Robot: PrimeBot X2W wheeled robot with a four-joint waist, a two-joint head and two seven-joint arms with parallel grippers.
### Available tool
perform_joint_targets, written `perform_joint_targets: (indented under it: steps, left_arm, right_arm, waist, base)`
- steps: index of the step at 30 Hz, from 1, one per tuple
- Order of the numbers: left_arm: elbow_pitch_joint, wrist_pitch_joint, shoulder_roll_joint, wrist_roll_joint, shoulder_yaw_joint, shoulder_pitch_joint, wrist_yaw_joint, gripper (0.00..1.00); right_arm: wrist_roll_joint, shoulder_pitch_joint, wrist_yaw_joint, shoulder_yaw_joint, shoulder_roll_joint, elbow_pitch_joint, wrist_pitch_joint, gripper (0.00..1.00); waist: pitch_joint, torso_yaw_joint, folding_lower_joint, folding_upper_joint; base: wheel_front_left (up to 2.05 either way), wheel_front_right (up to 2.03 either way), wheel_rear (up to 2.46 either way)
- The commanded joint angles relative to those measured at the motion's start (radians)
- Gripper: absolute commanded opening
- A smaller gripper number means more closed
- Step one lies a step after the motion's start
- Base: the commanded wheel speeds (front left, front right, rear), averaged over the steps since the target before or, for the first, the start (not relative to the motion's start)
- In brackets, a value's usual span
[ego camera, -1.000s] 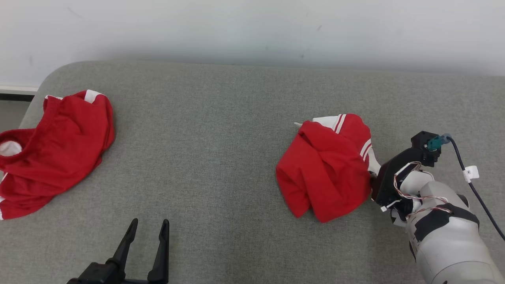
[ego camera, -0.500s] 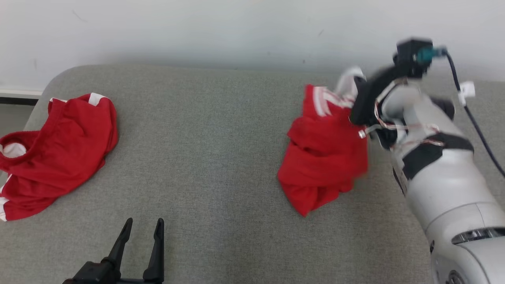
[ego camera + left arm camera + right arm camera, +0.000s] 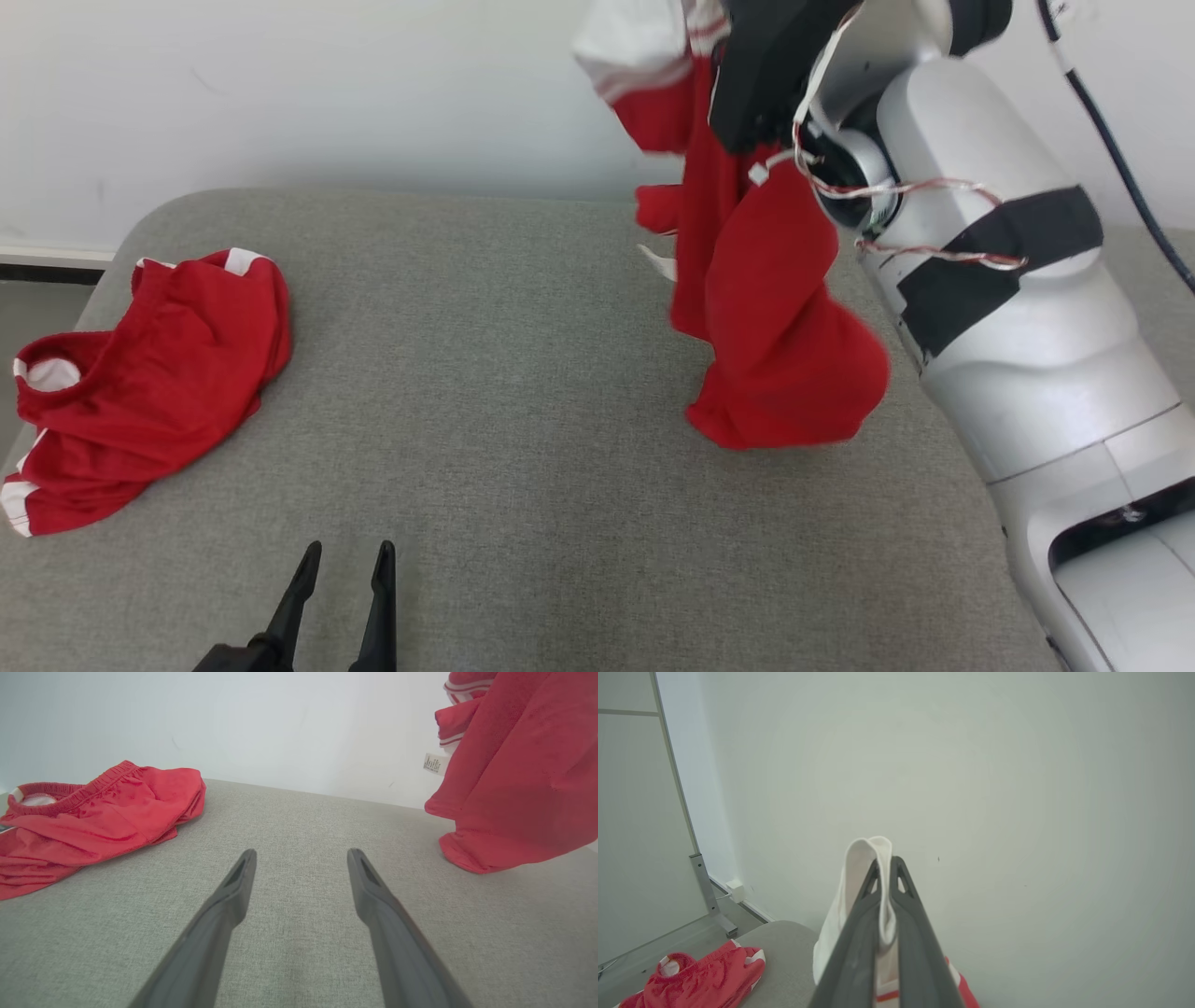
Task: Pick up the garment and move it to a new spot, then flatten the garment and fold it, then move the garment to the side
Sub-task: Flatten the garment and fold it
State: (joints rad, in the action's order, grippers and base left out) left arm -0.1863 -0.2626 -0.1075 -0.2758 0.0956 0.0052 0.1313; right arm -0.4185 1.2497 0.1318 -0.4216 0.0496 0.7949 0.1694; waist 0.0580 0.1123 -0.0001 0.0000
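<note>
Red garment was held over the grey cushion, its white trim clamped in the right gripper; left gripper was spread, empty. Pick-up was judged in hand; transfer to a new spot was required.

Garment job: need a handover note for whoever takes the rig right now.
Right gripper: shut on the white edge of the red garment, raised high; garment hangs above the right of the grey cushion.
Left gripper: open, empty, low over the cushion's near edge.
Second red garment: crumpled at the cushion's left end.
Done: pick-up.
Left: set down at new spot, flatten, fold, move aside.
</note>
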Motion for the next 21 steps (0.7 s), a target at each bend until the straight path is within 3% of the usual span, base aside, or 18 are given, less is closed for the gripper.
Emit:
perform_joint_targets:
  steps: [1, 4, 9, 14, 15, 21]
  left_arm:
    - [0.001, -0.003, 0.003, 0.008, 0.000, 0.018, -0.001, 1.00]
    - [0.001, -0.003, 0.003, 0.010, 0.000, 0.014, -0.001, 1.00]
    - [0.006, -0.003, 0.008, 0.012, 0.003, 0.010, -0.001, 1.00]
    - [0.009, -0.003, 0.013, 0.007, 0.010, 0.008, -0.001, 1.00]
    - [0.010, -0.003, 0.013, 0.006, 0.011, 0.007, -0.001, 1.00]
    - [0.015, -0.003, 0.014, 0.002, -0.006, 0.010, -0.001, 1.00]
  right_arm:
    - [-0.011, 0.025, -0.002, -0.002, 0.001, -0.018, -0.025, 0.00]
    - [-0.102, 0.041, -0.002, -0.005, 0.000, -0.046, -0.046, 0.00]
    - [-0.356, 0.092, -0.002, -0.064, 0.001, -0.059, -0.092, 0.00]
    - [-0.507, 0.164, -0.002, -0.122, 0.001, -0.022, -0.234, 0.00]
    - [-0.567, 0.200, -0.002, -0.135, 0.001, -0.009, -0.306, 0.00]
    - [-0.650, 0.231, -0.002, -0.203, 0.002, 0.124, -0.371, 0.00]
  waist:
    - [-0.004, 0.008, 0.0001, 0.0000]
    - [-0.005, 0.017, 0.0001, 0.0000]
    - [-0.001, 0.036, 0.0001, 0.0000]
    - [0.006, 0.051, 0.0001, 0.0000]
    - [0.009, 0.054, 0.0001, 0.0000]
    - [0.019, 0.041, 0.0001, 0.0000]
  base:
    - [0.00, 0.00, 0.00]
    - [0.00, 0.00, 0.00]
    - [0.00, 0.00, 0.00]
    - [0.00, 0.00, 0.00]
    - [0.00, 0.00, 0.00]
    - [0.00, 0.00, 0.00]
